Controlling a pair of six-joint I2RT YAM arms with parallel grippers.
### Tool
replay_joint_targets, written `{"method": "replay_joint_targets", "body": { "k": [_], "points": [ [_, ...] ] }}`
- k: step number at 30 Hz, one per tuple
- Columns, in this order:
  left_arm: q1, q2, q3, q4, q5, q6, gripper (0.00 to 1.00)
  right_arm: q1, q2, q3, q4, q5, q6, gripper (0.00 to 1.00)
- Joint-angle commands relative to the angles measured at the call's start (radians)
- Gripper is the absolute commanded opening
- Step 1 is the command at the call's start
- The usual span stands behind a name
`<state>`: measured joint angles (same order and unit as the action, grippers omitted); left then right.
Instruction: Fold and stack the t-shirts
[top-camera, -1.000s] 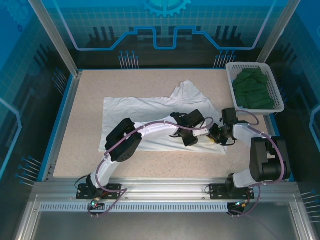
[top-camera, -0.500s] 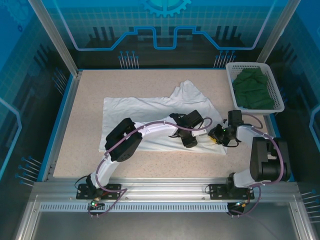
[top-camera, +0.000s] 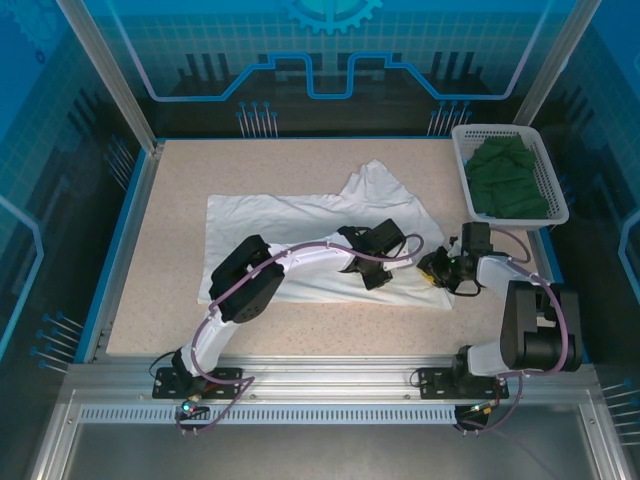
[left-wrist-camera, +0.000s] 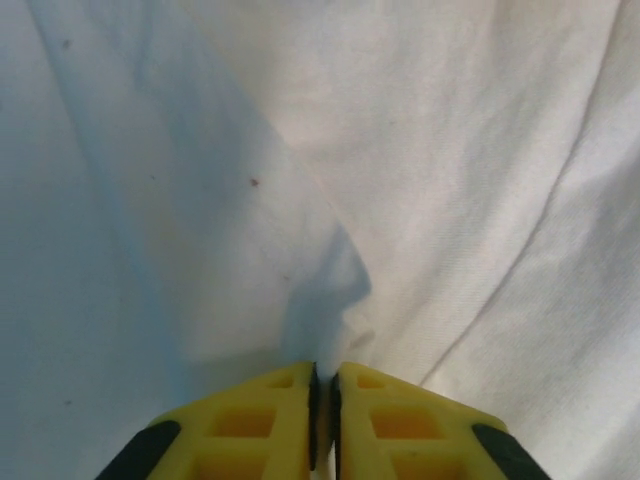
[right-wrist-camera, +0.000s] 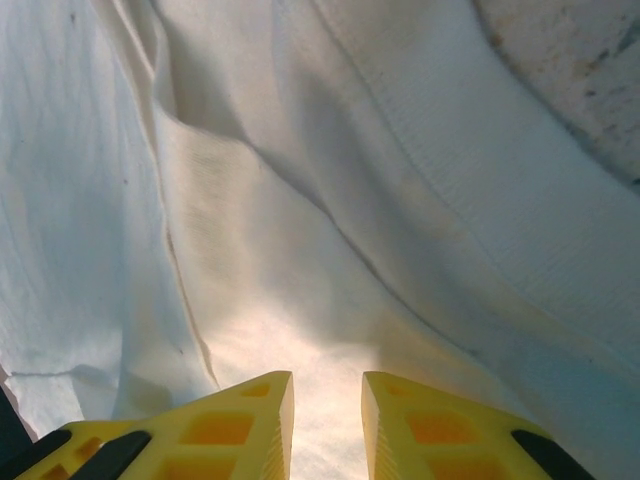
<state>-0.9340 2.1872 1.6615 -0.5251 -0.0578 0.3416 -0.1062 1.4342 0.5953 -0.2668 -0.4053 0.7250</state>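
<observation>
On the speckled beige table, the left gripper is clenched on a fold of the large thin white cloth t-shirt spread at its centre. The right gripper sits on the cloth, jaws narrowly parted; I cannot tell whether it grips. Beyond, the crumpled dark green t-shirt lies in the white plastic lattice basket.

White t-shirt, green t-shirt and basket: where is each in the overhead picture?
white t-shirt (top-camera: 265, 220): overhead view, flat left part of the cloth.
dark green t-shirt (top-camera: 508, 180): overhead view, middle of the crumpled heap.
white lattice basket (top-camera: 461, 160): overhead view, its left wall.
</observation>
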Motion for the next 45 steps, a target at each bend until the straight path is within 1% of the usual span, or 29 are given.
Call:
{"method": "replay_joint_targets", "body": {
  "k": [1,2,3,4,5,12,18,24,28,31,36,37,38,39,40,41,43,44,45],
  "points": [
    [0.003,-0.015,-0.007,0.018,-0.018,0.007,0.12,-0.014,0.023,-0.011,0.013,-0.019,-0.012,0.25],
    [0.003,-0.019,-0.012,0.023,-0.013,0.007,0.11,-0.015,0.026,-0.011,0.015,-0.021,-0.012,0.25],
    [0.003,-0.020,-0.014,0.027,-0.010,0.005,0.07,-0.014,0.029,-0.011,0.017,-0.021,-0.012,0.24],
    [0.003,-0.020,-0.014,0.027,-0.010,0.004,0.02,-0.015,0.029,-0.012,0.018,-0.021,-0.011,0.24],
    [0.003,-0.020,-0.015,0.026,-0.010,0.002,0.00,-0.014,0.029,-0.012,0.017,-0.020,-0.012,0.24],
    [0.019,-0.037,-0.030,0.056,0.014,-0.028,0.00,-0.015,0.027,-0.010,0.006,-0.006,-0.016,0.24],
    [0.061,-0.074,-0.046,0.087,0.051,-0.066,0.00,-0.015,0.032,-0.005,-0.007,0.009,-0.015,0.23],
    [0.127,-0.099,-0.050,0.117,0.111,-0.125,0.00,-0.013,0.047,0.008,-0.032,0.030,-0.014,0.22],
    [0.179,-0.079,-0.030,0.114,0.146,-0.165,0.00,-0.012,0.059,0.019,-0.042,0.038,-0.010,0.22],
    [0.219,-0.066,-0.023,0.109,0.148,-0.196,0.00,-0.012,0.065,0.027,-0.056,0.046,-0.005,0.22],
    [0.275,-0.055,-0.027,0.098,0.121,-0.250,0.00,-0.013,0.070,0.039,-0.069,0.059,0.004,0.23],
    [0.283,-0.054,-0.027,0.094,0.105,-0.260,0.06,-0.012,0.070,0.041,-0.071,0.059,0.005,0.24],
    [0.290,-0.053,-0.029,0.090,0.086,-0.272,0.15,-0.012,0.071,0.044,-0.073,0.059,0.005,0.26],
    [0.297,-0.049,-0.031,0.087,0.073,-0.286,0.26,-0.012,0.071,0.050,-0.083,0.068,0.005,0.26],
    [0.303,-0.046,-0.029,0.079,0.062,-0.301,0.42,-0.011,0.069,0.055,-0.091,0.073,0.004,0.27],
    [0.308,-0.043,-0.026,0.066,0.057,-0.316,0.52,-0.012,0.067,0.060,-0.096,0.074,0.001,0.29],
    [0.307,-0.052,-0.033,0.061,0.001,-0.352,0.66,-0.012,0.055,0.071,-0.116,0.083,-0.003,0.35],
    [0.309,-0.063,-0.038,0.054,-0.030,-0.376,0.69,-0.013,0.040,0.075,-0.125,0.091,-0.004,0.39],
    [0.308,-0.080,-0.046,0.046,-0.067,-0.400,0.69,-0.013,0.022,0.080,-0.138,0.098,-0.005,0.42]
  ]
}}
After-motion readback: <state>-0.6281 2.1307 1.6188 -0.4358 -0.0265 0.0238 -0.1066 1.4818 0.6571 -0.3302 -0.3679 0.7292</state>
